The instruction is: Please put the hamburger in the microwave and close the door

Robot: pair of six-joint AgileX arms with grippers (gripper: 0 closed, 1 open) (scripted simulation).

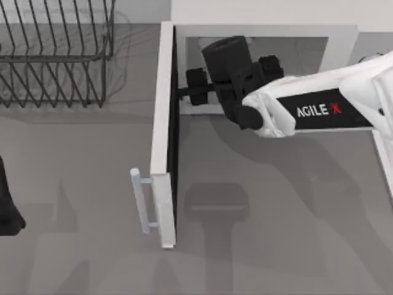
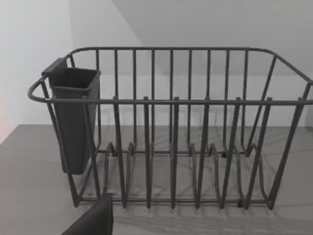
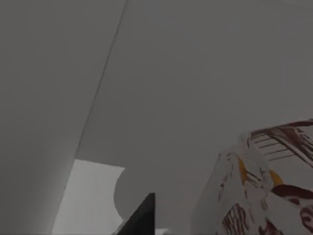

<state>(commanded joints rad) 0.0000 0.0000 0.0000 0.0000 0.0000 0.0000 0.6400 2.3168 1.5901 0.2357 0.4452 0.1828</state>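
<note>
Our right gripper (image 1: 184, 92), fingers' state untellable, reaches into the microwave (image 1: 264, 31) at upper centre, hamburger (image 3: 266, 186) beside it inside; judging placement underway, we next need withdrawal, then swinging the open door (image 1: 163, 135) shut.

you are looking at a white microwave (image 1: 264, 29) with its white door (image 1: 162, 123) showing a pale handle (image 1: 139, 200). the hamburger (image 3: 264, 191) is showing whitish with orange-yellow and dark red markings. a dark grey wire rack (image 2: 186, 127) is sitting on the grey table (image 1: 276, 233).
</note>
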